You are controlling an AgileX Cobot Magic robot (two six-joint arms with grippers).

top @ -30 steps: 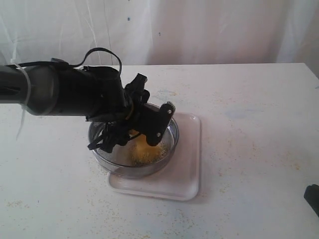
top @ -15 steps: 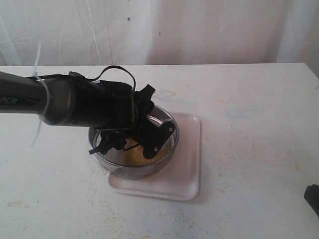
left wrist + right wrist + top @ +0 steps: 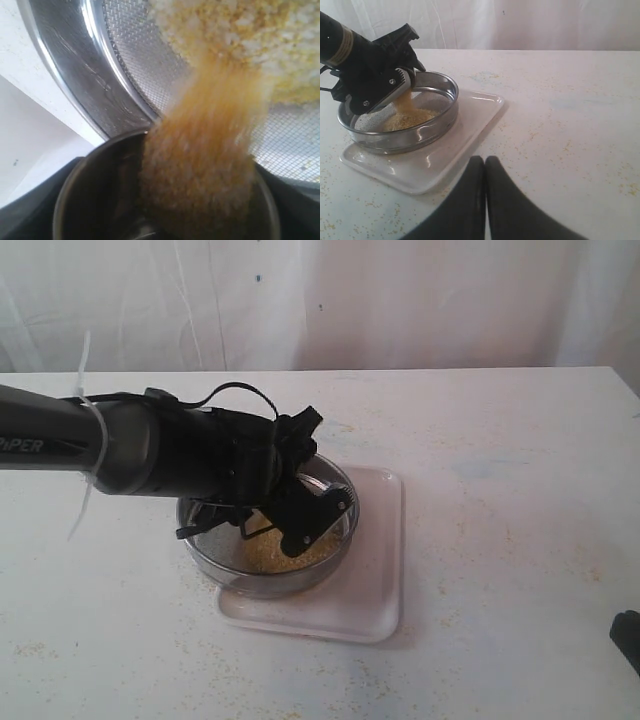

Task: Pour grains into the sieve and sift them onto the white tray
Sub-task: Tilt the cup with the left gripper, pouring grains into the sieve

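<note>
My left gripper (image 3: 300, 512) is shut on a small steel cup (image 3: 75, 195), tipped over the sieve (image 3: 350, 515). A stream of yellowish-tan grains (image 3: 210, 150) runs out of the cup onto the fine mesh (image 3: 140, 65). A low pile of grains (image 3: 275, 552) lies in the sieve, with paler bits showing in it. The sieve rests on the white tray (image 3: 375, 580). The right wrist view shows the same pour: cup (image 3: 404, 82), sieve (image 3: 437, 122), tray (image 3: 470, 132). My right gripper (image 3: 485, 162) is shut and empty, held well above the table, away from the tray.
Loose grains are scattered thinly over the white tabletop (image 3: 500, 500) around the tray. A white curtain (image 3: 400, 300) hangs behind the table's far edge. The left arm's black body (image 3: 150, 455) stretches over the left part of the sieve.
The left wrist has rolled further, tipping the cup more steeply over the sieve. The grain pile on the mesh has spread. The right arm has stayed still.
</note>
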